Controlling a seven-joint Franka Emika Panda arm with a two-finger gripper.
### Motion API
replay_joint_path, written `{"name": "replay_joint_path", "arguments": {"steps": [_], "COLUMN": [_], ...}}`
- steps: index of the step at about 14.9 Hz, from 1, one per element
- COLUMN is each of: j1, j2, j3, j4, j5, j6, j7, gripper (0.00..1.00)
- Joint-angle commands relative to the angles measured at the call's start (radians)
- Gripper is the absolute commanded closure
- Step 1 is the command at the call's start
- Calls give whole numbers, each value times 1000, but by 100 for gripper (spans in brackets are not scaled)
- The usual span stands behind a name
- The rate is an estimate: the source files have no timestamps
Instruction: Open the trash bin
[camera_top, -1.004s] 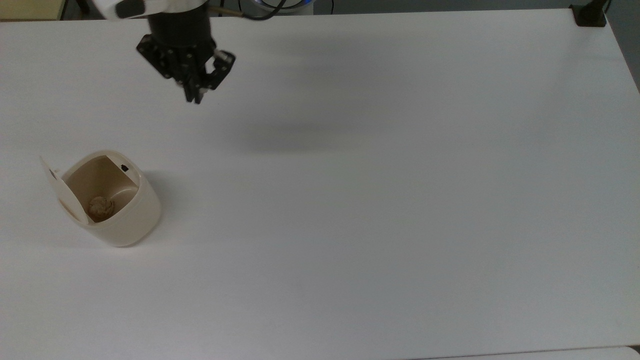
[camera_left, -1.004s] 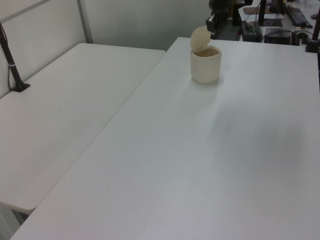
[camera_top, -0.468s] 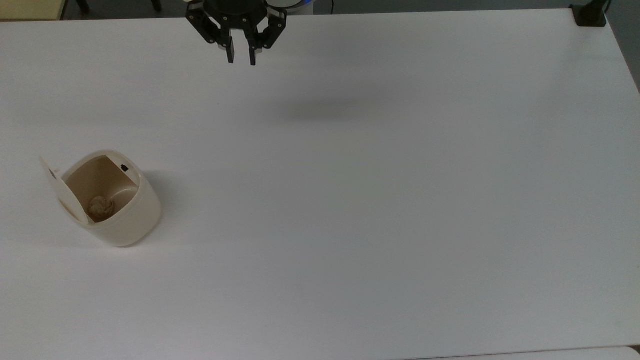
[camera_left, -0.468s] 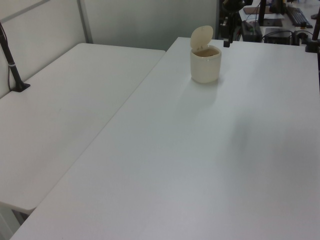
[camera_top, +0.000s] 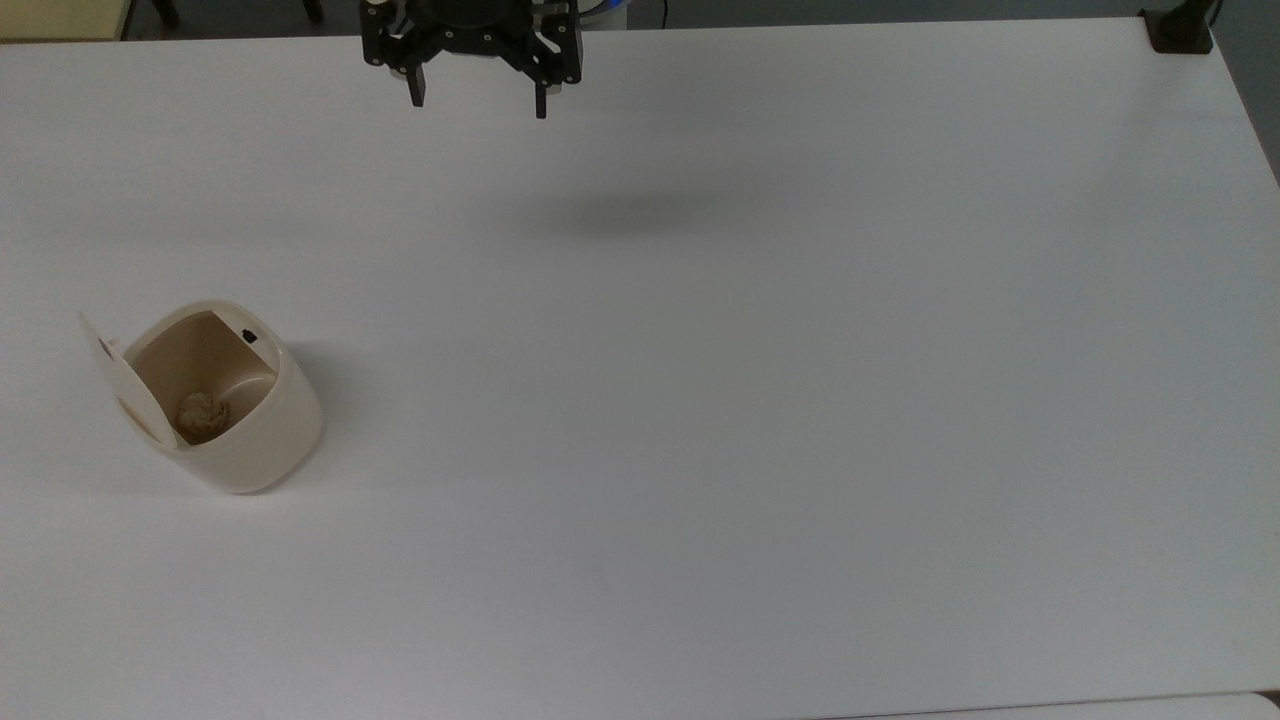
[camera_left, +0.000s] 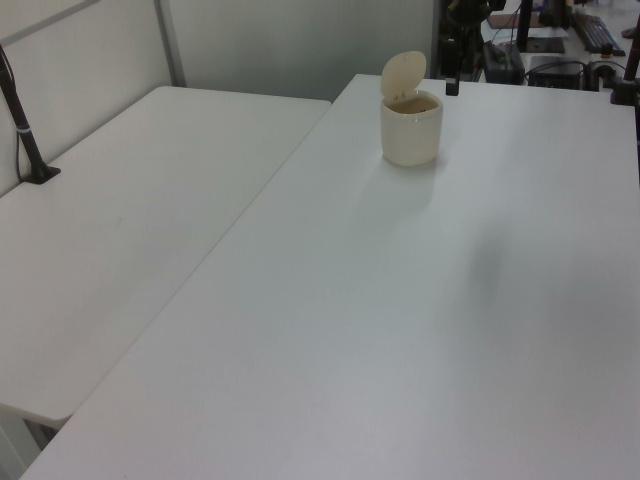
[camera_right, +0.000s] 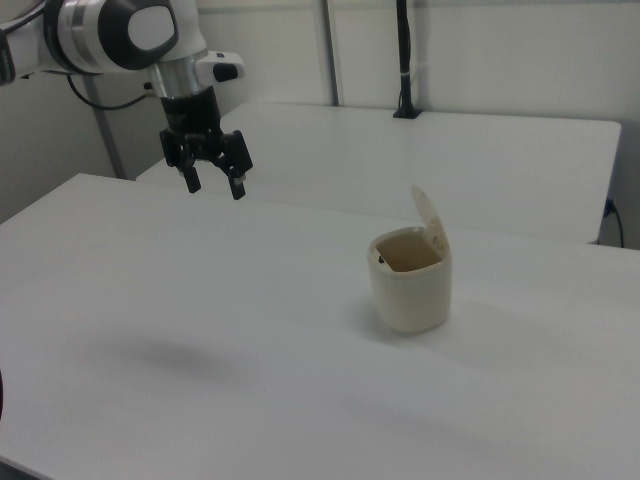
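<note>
The trash bin (camera_top: 235, 420) stands upright on the white worktop (camera_top: 760, 400), near the top view's left edge and about halfway down. Its lid (camera_top: 118, 385) is swung up on its hinge and stands almost vertical on the side toward the top view's left, so the cream-beige interior is open to sight. A small brownish crumpled lump (camera_top: 201, 413) lies on the bottom inside. A little black button (camera_top: 249, 337) sits at the rim on the side away from the lid. In the left view the trash bin (camera_left: 411, 128) is at the far end of the worktop with the lid (camera_left: 402, 73) raised behind it; in the right view the trash bin (camera_right: 411, 280) stands right of centre, the lid (camera_right: 428, 219) tilted up on its far right side.

The end effector (camera_top: 478, 100) hangs above the far edge of the worktop in the top view, well apart from the trash bin, its two black fingers spread wide with nothing between them. The right view shows the end effector (camera_right: 212, 184) pointing down in the air at the upper left, below the arm's white wrist (camera_right: 130, 35). A soft shadow (camera_top: 625, 213) lies on the worktop beneath it.

A second white table (camera_left: 120, 230) stands just beside the worktop.
</note>
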Motion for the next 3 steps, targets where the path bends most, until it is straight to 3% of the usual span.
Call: {"name": "replay_joint_path", "arguments": {"steps": [1,3], "j1": [10,11], "j2": [-36,-36], "j3": [-16,-16], "j4": [-29,-26], "j5": [-15,-15], "j6": [-23,-23], "j7": [-20,-12], "gripper": [0,0]}}
